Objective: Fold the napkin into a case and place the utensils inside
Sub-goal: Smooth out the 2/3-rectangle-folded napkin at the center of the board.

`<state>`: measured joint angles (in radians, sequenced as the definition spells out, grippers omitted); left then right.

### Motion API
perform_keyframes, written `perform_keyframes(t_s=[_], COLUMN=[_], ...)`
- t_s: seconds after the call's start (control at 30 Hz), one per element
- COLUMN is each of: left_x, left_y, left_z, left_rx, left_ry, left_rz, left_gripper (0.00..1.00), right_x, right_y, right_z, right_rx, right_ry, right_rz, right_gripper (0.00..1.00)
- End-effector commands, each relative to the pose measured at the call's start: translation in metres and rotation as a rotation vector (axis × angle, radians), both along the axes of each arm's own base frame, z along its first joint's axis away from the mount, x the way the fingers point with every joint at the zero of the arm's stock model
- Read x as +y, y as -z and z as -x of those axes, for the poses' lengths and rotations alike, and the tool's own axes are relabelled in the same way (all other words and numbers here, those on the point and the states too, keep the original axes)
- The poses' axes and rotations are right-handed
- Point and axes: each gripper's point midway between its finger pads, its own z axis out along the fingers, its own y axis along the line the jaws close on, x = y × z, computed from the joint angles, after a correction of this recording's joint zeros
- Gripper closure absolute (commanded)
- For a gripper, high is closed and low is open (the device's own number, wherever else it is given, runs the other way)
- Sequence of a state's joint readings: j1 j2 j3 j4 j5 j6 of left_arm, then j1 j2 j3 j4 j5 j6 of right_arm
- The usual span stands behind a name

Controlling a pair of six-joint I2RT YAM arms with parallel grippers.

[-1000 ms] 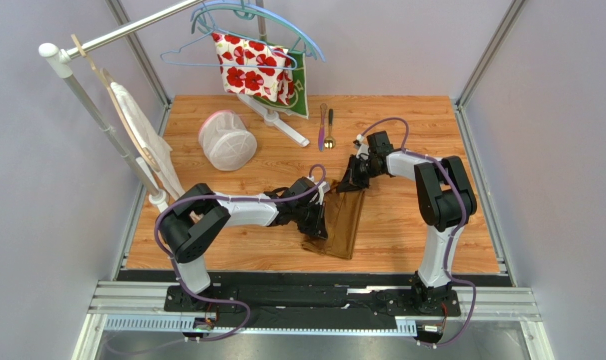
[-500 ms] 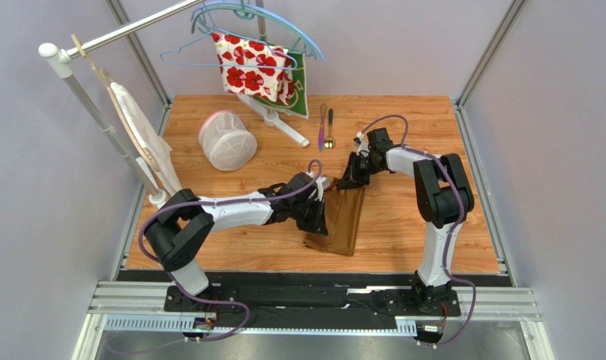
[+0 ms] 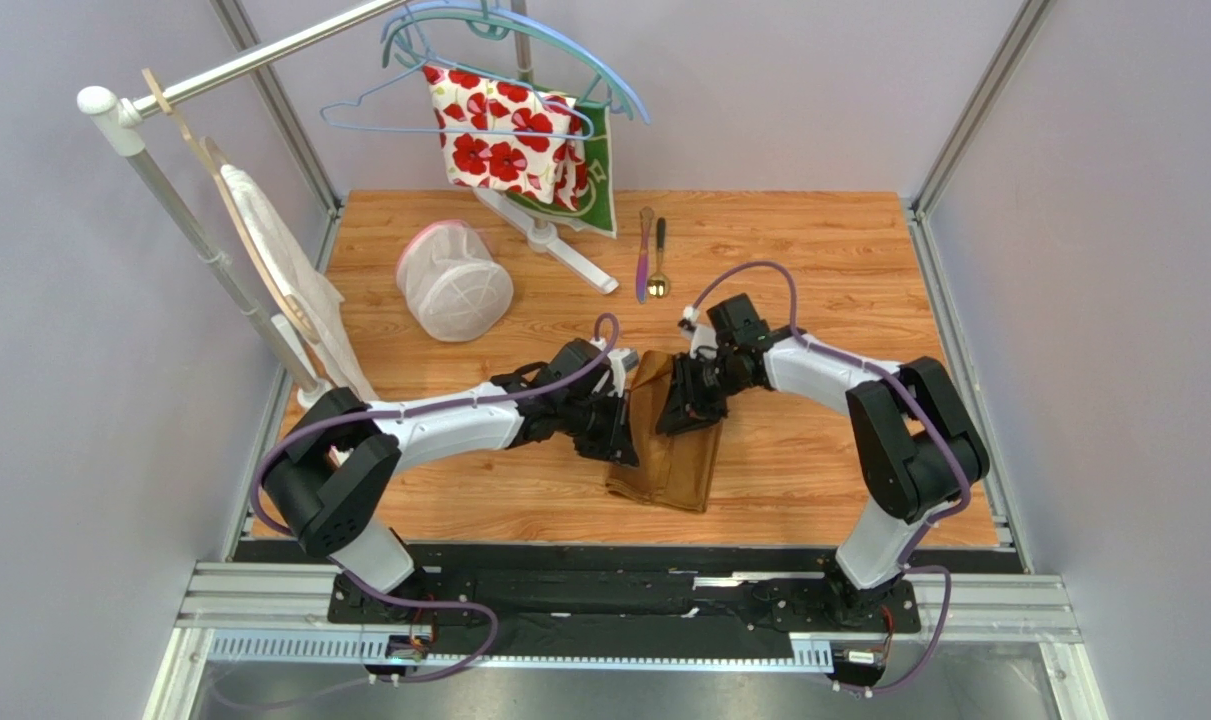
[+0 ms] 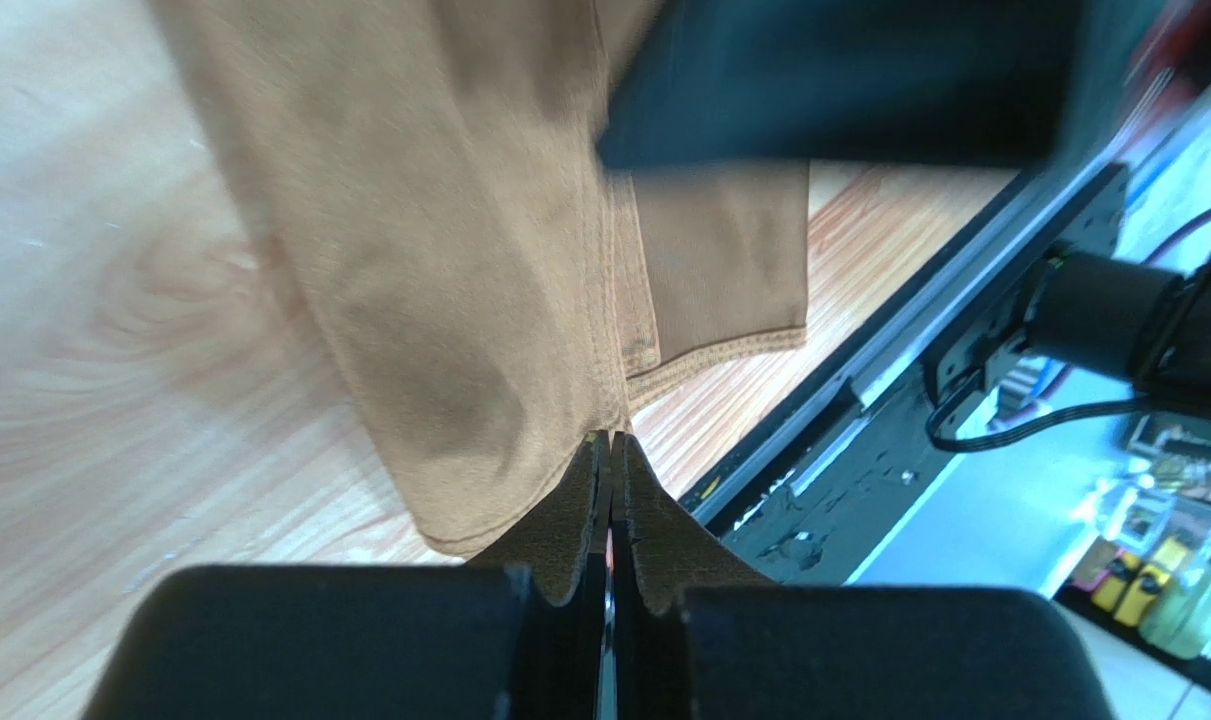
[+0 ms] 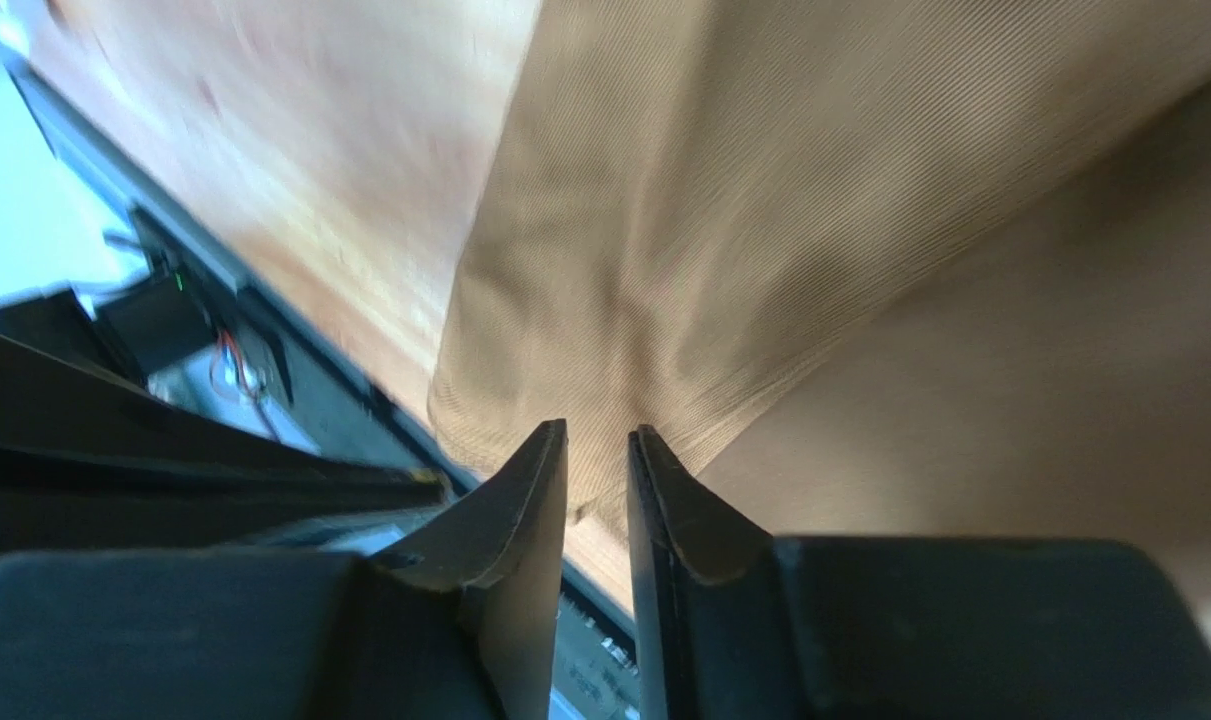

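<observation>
The golden-brown napkin (image 3: 683,468) lies folded into a narrow strip at the table's middle front. My left gripper (image 3: 626,425) is at its left edge and is shut on the cloth's hem (image 4: 461,225). My right gripper (image 3: 685,407) is over the strip's middle. Its jaws stand a narrow gap apart, not yet gripping the napkin (image 5: 807,225). The purple-pink knife (image 3: 644,252) and the gold spoon (image 3: 658,258) lie side by side at the back, well apart from both grippers.
A white mesh basket (image 3: 454,281) sits at the back left. A rack holds hangers, a flowered cloth (image 3: 506,132) and a green cloth (image 3: 608,188), with a white stand foot (image 3: 559,240) beneath. A pale garment (image 3: 288,285) hangs at the left. The black rail (image 3: 611,578) runs along the front.
My right gripper has moved left and nearer, moving empty over the strip. My left arm has stretched out and shifted slightly left, still at the napkin's left edge.
</observation>
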<state>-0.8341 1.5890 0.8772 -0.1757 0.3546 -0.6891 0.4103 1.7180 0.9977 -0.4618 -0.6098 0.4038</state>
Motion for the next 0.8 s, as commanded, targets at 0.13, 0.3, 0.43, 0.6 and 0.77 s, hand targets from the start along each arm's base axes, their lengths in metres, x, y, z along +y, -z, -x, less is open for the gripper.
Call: perform_keyframes(t_s=[0.13, 0.3, 0.43, 0.6, 0.77], left_x=[0.005, 0.000, 0.002, 0.006, 0.007], left_y=[-0.013, -0.002, 0.012, 0.029, 0.043], left_z=[-0.012, -0.012, -0.011, -0.011, -0.005], left_rx=[0.004, 0.043, 0.067, 0.092, 0.115], left_ry=[-0.003, 0.030, 0.036, 0.034, 0.036], left_rz=[0.070, 0.077, 0.083, 0.093, 0.137], left_gripper=[0.99, 0.99, 0.99, 1.00, 1.00], right_x=[0.029, 0.018, 0.004, -0.006, -0.007], right_y=[0.013, 0.031, 0.046, 0.054, 0.055], right_z=[0.044, 0.051, 0.054, 0.052, 0.050], right_rx=[0.064, 0.071, 0.095, 0.107, 0.101], right_ry=[-0.082, -0.074, -0.046, -0.020, -0.015], right_rz=[-0.082, -0.028, 0.014, 0.019, 0.023], right_gripper=[0.91, 1.00, 1.00, 1.00, 1.00])
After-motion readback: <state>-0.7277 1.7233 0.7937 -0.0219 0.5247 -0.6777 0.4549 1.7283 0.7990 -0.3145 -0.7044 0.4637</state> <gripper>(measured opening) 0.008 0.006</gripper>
